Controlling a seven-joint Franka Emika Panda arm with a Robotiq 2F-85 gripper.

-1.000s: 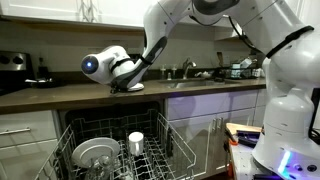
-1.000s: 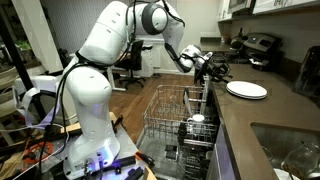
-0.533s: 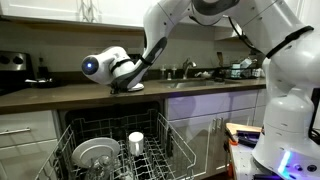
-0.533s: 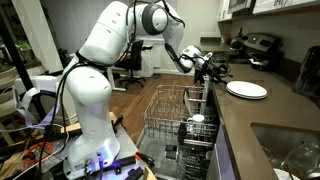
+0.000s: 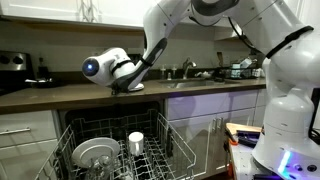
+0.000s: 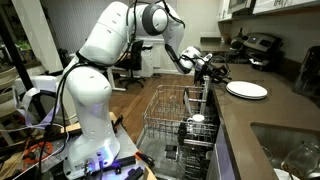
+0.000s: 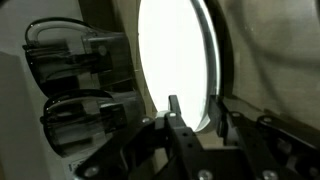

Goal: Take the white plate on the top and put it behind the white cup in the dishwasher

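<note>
The white plate (image 6: 247,90) lies flat on the dark counter and fills the wrist view as a bright oval (image 7: 175,55). My gripper (image 7: 197,103) is at its near edge, one finger (image 7: 174,112) over the plate's face and the other just outside the rim. The jaws are open, with a gap still showing around the rim. In both exterior views the gripper (image 5: 128,86) (image 6: 213,68) is low at the counter by the plate. The white cup (image 5: 136,142) (image 6: 197,119) stands in the dishwasher's pulled-out grey wire rack (image 5: 172,150) (image 6: 165,110).
A greyer glassy dish (image 5: 95,153) stands in the rack beside the cup. A sink (image 6: 290,150) is set in the counter, with a stove (image 6: 255,45) further along it. Clutter sits on the counter by the faucet (image 5: 188,68). White cabinet drawers (image 5: 25,135) flank the dishwasher.
</note>
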